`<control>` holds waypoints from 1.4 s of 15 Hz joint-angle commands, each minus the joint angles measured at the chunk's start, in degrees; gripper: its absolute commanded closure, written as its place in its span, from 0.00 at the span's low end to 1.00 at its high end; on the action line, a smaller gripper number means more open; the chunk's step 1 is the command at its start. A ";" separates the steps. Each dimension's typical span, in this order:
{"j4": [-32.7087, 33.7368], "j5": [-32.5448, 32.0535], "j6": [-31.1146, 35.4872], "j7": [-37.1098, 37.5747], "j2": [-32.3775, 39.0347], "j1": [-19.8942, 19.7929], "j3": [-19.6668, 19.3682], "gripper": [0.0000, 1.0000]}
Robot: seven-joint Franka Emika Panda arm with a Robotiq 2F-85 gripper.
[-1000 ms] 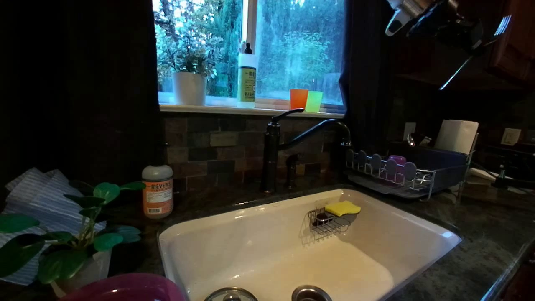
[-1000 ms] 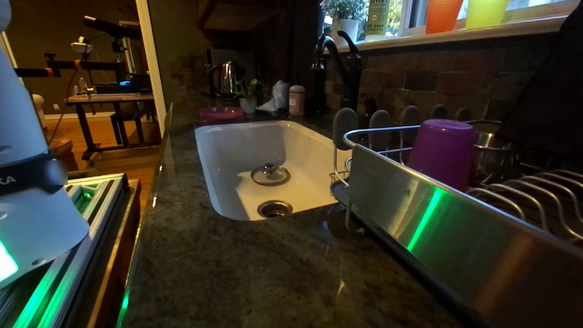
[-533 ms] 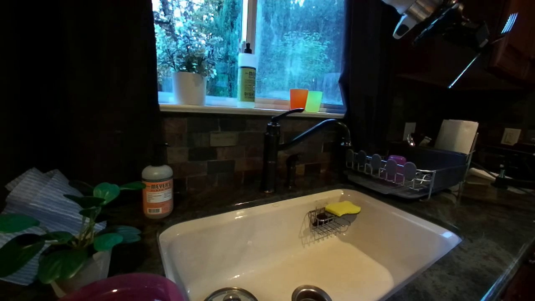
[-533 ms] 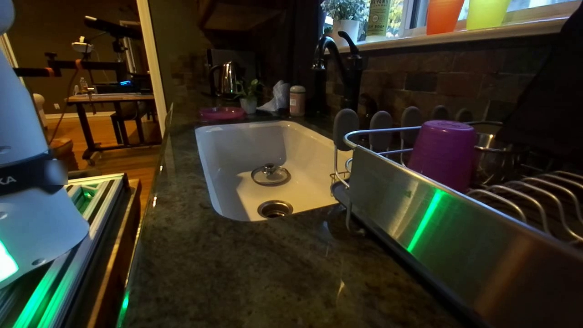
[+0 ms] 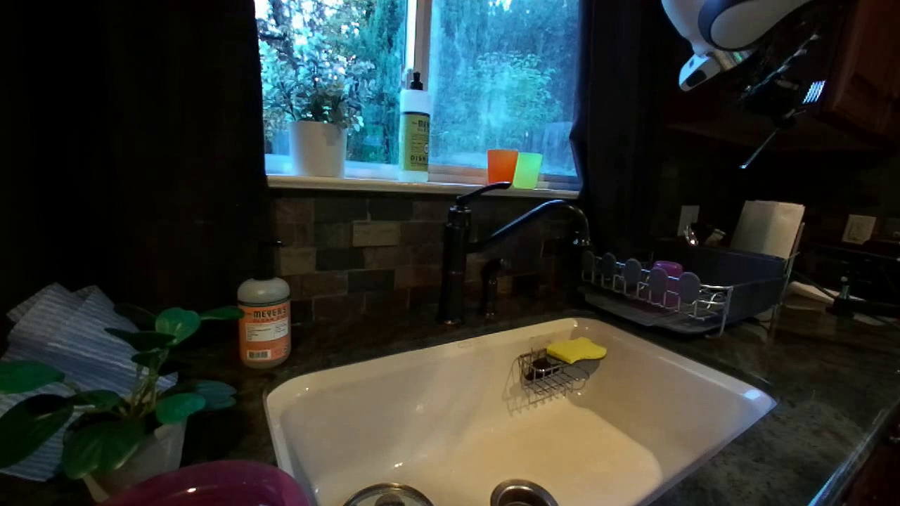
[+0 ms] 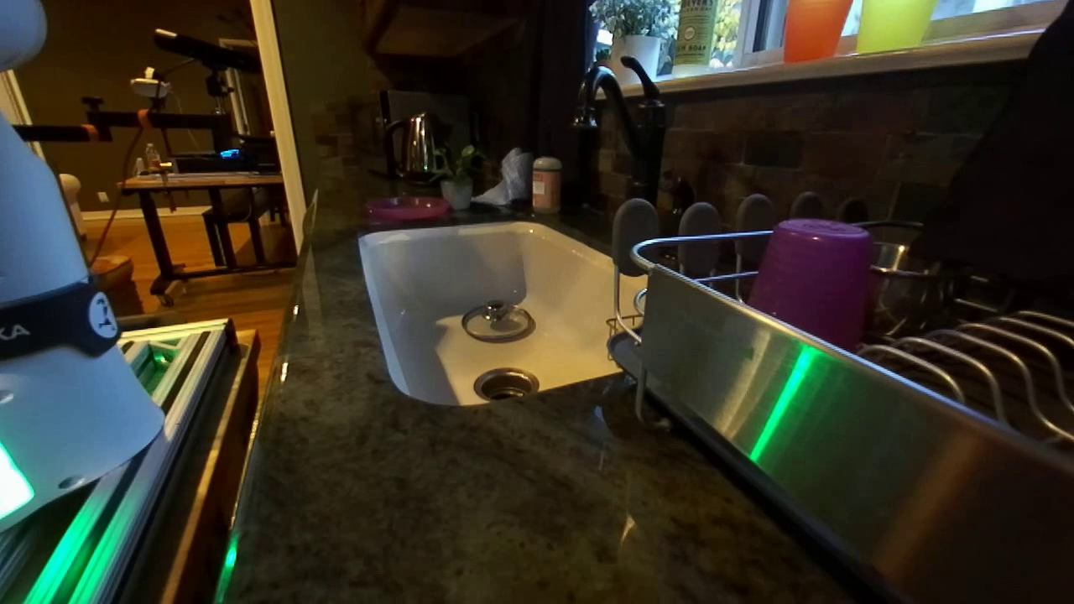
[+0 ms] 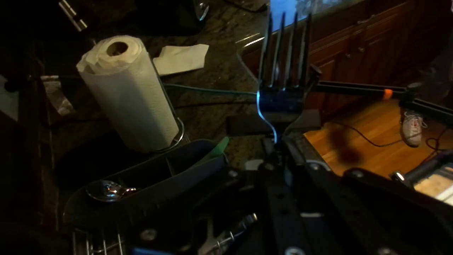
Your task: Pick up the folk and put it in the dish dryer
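In the wrist view my gripper (image 7: 281, 152) is shut on a metal fork (image 7: 282, 101) at its neck. The tines point up and away; the handle is hidden behind the fingers there. In an exterior view the gripper (image 5: 793, 111) holds the fork (image 5: 813, 92) slanted, tines up and handle end down-left. It appears high above the dish dryer, a dark rack (image 5: 759, 277), clear of it. The rack's metal side panel (image 6: 772, 394) and an upside-down purple cup (image 6: 814, 281) show in an exterior view. In the wrist view its dark cutlery holder (image 7: 198, 173) with a spoon (image 7: 106, 191) lies lower left.
A paper towel roll (image 7: 131, 95) stands beside the cutlery holder. The white sink (image 5: 394, 400) lies beside the rack, with a dark faucet (image 5: 457, 260) behind. A wooden cabinet (image 5: 868, 84) hangs at the upper right near the arm.
The gripper first moved slightly right, then turned and came lower and left, in an exterior view, with the fork still held. More of the white arm shows. The rack has not moved.
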 commanded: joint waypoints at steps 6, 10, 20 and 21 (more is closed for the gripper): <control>4.60 -0.98 5.94 -5.13 8.27 -8.64 -2.38 0.90; 5.61 -6.03 12.40 -5.04 13.89 -10.36 -3.26 0.98; 11.65 -15.17 21.80 -1.84 30.14 -17.73 -4.24 0.98; 12.74 -16.92 21.67 -1.19 31.35 -18.03 -4.25 0.98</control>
